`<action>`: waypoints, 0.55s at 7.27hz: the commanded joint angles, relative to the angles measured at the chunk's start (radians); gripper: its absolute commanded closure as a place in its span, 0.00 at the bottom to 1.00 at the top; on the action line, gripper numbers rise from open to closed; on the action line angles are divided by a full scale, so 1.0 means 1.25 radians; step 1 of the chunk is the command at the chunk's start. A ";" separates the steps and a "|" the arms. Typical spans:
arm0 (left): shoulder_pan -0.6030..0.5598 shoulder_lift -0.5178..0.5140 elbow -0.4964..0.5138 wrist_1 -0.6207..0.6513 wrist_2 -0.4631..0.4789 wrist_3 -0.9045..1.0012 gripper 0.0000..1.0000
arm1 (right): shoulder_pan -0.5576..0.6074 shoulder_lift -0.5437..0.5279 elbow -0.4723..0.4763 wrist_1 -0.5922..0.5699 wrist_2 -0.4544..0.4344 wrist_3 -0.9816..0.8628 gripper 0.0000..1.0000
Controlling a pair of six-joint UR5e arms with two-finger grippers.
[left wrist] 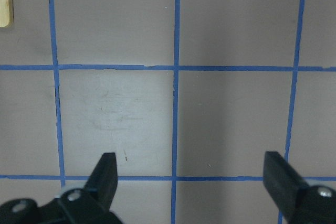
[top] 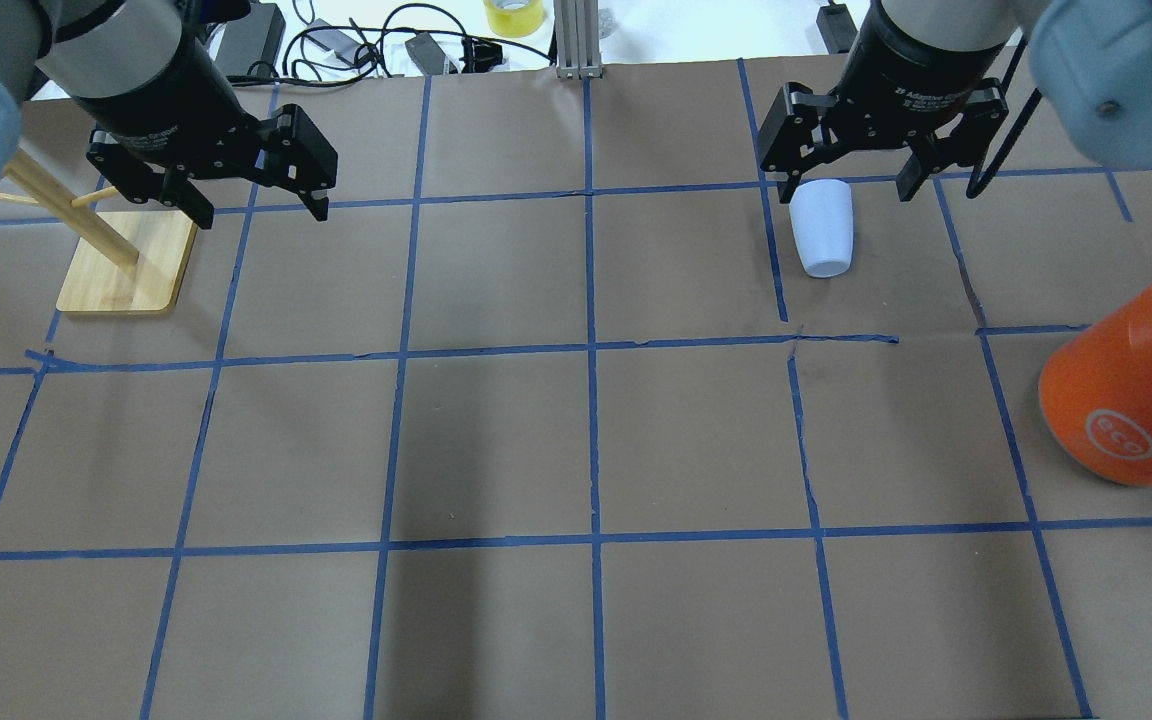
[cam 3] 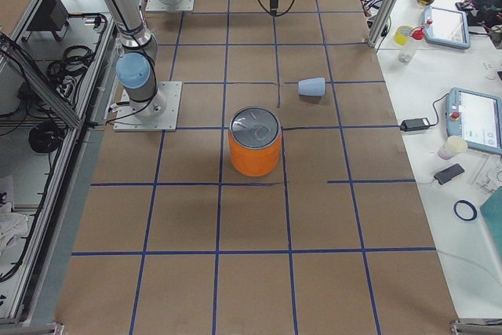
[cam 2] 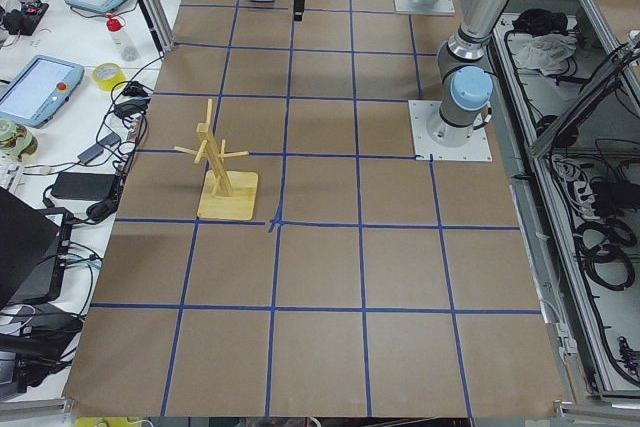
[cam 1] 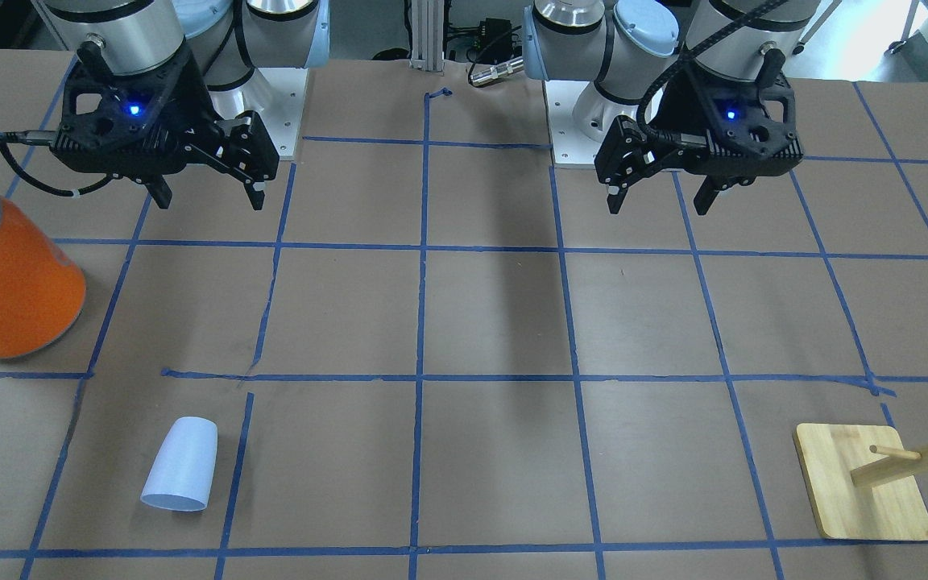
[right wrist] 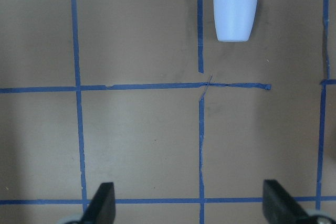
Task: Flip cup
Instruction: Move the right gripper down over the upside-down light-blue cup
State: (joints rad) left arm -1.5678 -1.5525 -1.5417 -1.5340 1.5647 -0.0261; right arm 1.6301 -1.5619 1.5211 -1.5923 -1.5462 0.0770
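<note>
The pale blue cup (cam 1: 180,465) lies on its side on the brown table, wide end away from the robot. It also shows in the overhead view (top: 822,228), the right wrist view (right wrist: 236,6) and the right side view (cam 3: 311,86). My right gripper (cam 1: 208,197) is open and empty. It hangs above the table, nearer the robot's base than the cup and apart from it, and also shows overhead (top: 848,193). My left gripper (cam 1: 657,205) is open and empty above the other half of the table, and shows overhead (top: 261,215).
A large orange can (cam 1: 9,282) with a silver top stands on the robot's right, beside the cup's square, and shows overhead (top: 1126,400). A wooden peg rack on a square base (cam 1: 859,483) stands on the robot's left, near the left gripper (top: 126,265).
</note>
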 commanded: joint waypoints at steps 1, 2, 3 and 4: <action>0.000 0.001 0.000 0.000 0.001 0.000 0.00 | 0.000 -0.001 0.002 0.000 0.001 0.001 0.00; 0.000 0.001 -0.001 0.000 0.000 0.000 0.00 | 0.000 -0.001 0.002 0.000 0.001 0.001 0.00; 0.000 0.003 -0.004 0.000 0.000 0.000 0.00 | 0.000 -0.001 0.002 0.000 0.000 0.000 0.00; 0.000 0.004 -0.004 0.000 0.000 0.000 0.00 | 0.000 -0.001 0.002 0.000 0.000 -0.001 0.00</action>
State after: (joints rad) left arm -1.5677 -1.5494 -1.5451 -1.5340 1.5648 -0.0261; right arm 1.6306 -1.5631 1.5232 -1.5923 -1.5458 0.0768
